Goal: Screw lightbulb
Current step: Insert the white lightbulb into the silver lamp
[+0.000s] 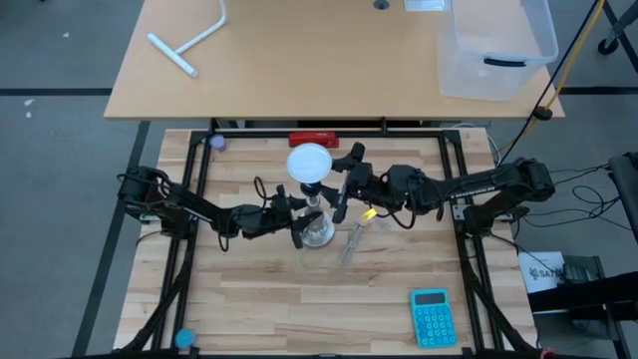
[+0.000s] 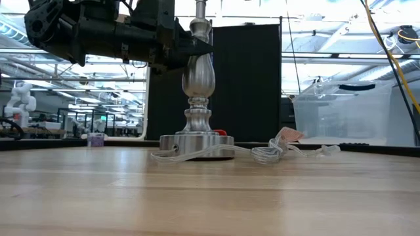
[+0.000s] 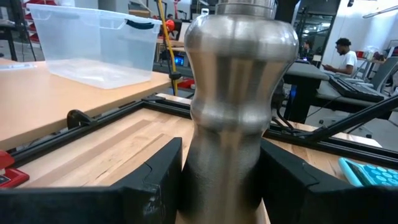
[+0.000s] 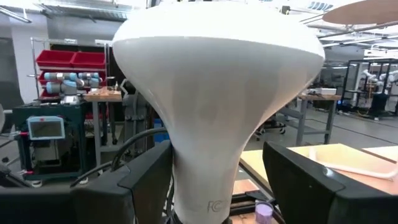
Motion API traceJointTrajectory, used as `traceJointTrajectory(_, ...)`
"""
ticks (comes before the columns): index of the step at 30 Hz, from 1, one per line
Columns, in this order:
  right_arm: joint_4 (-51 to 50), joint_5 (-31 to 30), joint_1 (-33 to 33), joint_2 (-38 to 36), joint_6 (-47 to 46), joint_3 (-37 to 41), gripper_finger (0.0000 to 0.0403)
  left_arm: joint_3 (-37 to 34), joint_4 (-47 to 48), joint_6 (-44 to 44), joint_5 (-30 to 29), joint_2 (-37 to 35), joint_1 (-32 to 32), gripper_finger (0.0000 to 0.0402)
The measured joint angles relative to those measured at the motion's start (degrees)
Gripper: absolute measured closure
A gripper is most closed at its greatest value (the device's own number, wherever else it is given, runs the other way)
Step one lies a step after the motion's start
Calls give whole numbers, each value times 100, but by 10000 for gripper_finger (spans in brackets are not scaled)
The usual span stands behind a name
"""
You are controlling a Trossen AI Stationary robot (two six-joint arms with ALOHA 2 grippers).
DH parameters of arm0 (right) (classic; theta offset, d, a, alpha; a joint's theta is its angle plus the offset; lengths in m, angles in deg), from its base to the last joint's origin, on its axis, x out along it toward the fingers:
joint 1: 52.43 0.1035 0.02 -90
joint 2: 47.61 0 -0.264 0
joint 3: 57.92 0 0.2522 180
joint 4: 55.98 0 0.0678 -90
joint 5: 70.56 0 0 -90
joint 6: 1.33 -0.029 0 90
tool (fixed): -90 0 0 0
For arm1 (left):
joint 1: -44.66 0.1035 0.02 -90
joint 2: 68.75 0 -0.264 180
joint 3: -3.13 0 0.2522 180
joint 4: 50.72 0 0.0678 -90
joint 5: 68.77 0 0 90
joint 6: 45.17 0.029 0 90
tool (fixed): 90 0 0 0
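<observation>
the lightbulb [image 1: 310, 163], at the centre of the high view, has the right gripper's fingers part open around its neck; the lamp stand [image 1: 316, 227] below is clamped by the left gripper [image 1: 295, 211].

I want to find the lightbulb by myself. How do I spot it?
Look at the middle of the wooden table, where both arms meet. The lightbulb sits atop the silver stand, between the right gripper's fingers. It's the only round white thing there.
</observation>
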Motion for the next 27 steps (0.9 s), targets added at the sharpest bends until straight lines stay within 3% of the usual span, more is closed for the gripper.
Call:
traceJointTrajectory(19,639,-147,275,318,780,0,160,0,9,22,4,0,13,234)
traceJointTrajectory(27,318,-145,313,222,1209,0,160,-4,-36,33,47,1,-3,233)
